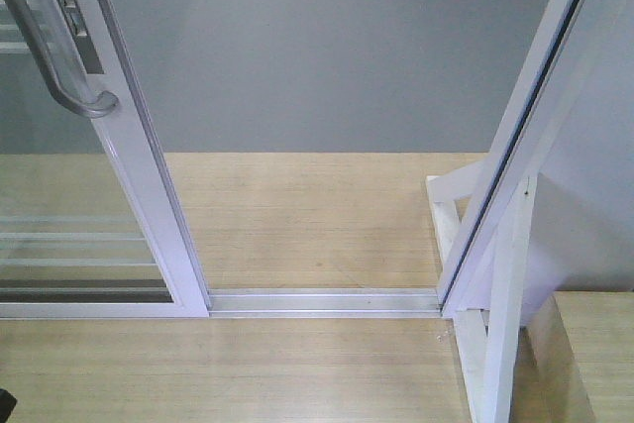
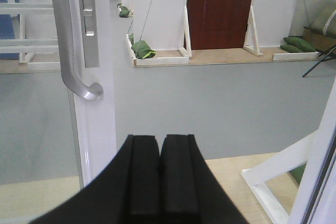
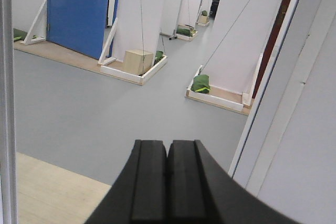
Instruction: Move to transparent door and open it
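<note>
The transparent door (image 1: pixel 134 160) stands slid to the left, its white stile slanting down to the floor track. Its curved silver handle (image 1: pixel 59 61) is at the upper left of the front view. The glass with thin white bars (image 1: pixel 69 235) lies left of the stile. In the left wrist view the stile (image 2: pixel 97 114) and handle (image 2: pixel 71 61) are left of and beyond my left gripper (image 2: pixel 159 142), which is shut and empty. My right gripper (image 3: pixel 168 148) is shut and empty, facing the open doorway. Neither gripper touches the door.
An aluminium floor track (image 1: pixel 322 301) crosses the opening. The white door jamb (image 1: pixel 520 136) and a slanted white wooden support frame (image 1: pixel 490 284) stand at the right. Grey floor (image 1: pixel 317 56) lies beyond, with white panels, green sandbags (image 2: pixel 143 50) and a blue door (image 3: pixel 79 11) farther off.
</note>
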